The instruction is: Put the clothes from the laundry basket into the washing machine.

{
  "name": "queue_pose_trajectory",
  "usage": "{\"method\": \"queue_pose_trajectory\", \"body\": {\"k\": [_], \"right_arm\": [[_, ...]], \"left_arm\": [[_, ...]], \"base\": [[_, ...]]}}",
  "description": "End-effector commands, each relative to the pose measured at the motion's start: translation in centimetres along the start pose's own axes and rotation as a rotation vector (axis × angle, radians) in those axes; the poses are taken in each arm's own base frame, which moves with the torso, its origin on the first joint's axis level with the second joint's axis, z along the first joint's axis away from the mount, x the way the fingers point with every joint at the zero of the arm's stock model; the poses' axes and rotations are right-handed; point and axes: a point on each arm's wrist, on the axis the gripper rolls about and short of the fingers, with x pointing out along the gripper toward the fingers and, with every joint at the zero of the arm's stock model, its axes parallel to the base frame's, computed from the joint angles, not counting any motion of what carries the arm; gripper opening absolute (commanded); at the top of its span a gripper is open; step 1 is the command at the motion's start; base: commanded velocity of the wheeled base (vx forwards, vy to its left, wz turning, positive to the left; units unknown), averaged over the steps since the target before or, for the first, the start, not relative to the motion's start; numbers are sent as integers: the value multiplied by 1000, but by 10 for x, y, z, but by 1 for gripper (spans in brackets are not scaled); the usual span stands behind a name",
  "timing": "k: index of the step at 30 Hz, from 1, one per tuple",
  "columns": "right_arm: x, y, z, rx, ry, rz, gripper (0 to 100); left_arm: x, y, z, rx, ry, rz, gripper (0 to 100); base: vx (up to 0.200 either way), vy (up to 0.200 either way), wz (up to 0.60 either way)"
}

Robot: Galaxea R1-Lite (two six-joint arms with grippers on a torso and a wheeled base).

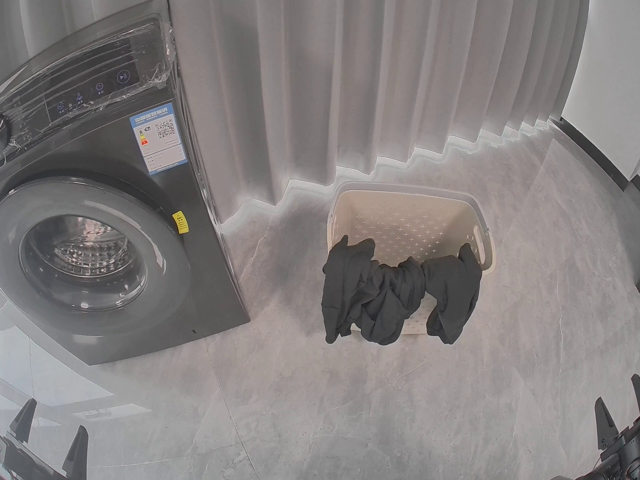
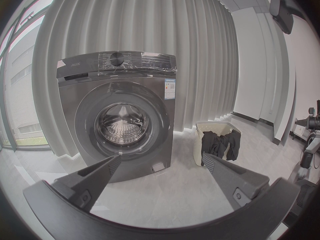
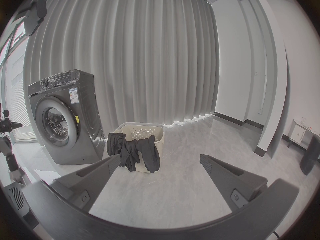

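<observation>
– Logging item 1: clothes [image 1: 393, 295], dark, qty unclear, bunched together. Loc?
– Draped over the near rim of the laundry basket [image 1: 407, 191], part inside, ends hanging down the outside twd the floor [image 1: 400, 401]. Basket stands on the floor by the curtain [image 1: 373, 68], to the right of item 2.
– Item 2: washing machine [image 1: 100, 235]. Cond?
– Front-loader, well apart from the basket. Drum looks bare thru the window. Door prob. shut, tho glare on the glass leaves that unsure.
– Items 3 & 4, hands?
– Left hand [image 2: 160, 157]: released, spread wide, nothing held, raised, facing the machine. Right hand [image 3: 159, 157]: same, spread wide, nothing held, facing the basket from well back. Neither touches the clothes.
– Task status?
– Est. nil done. All visible clothes are at the basket, none in the drum. Left to do: approach basket, grasp the bundle, get the door open if shut, load the drum. Repeat if more lies under the bundle; the basket's far inside looks bare.
</observation>
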Motion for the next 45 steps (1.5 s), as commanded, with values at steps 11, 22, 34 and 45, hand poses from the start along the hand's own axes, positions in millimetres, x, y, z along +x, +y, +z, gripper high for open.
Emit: {"method": "queue_pose_trajectory", "body": {"k": [11,22,34,45], "right_arm": [[0,0,-5,0,4,-1,100],[0,0,-5,0,4,1,100],[0,0,-5,1,4,1,100],[0,0,-5,0,4,1,100]], "left_arm": [[0,0,-5,-2,1,1,100],[0,0,-5,-2,1,1,100],[0,0,-5,-2,3,1,100],[0,0,-5,0,1,1,100]], "base": [[164,0,0],[0,0,0],[0,-100,0],[0,-109,0]]}}
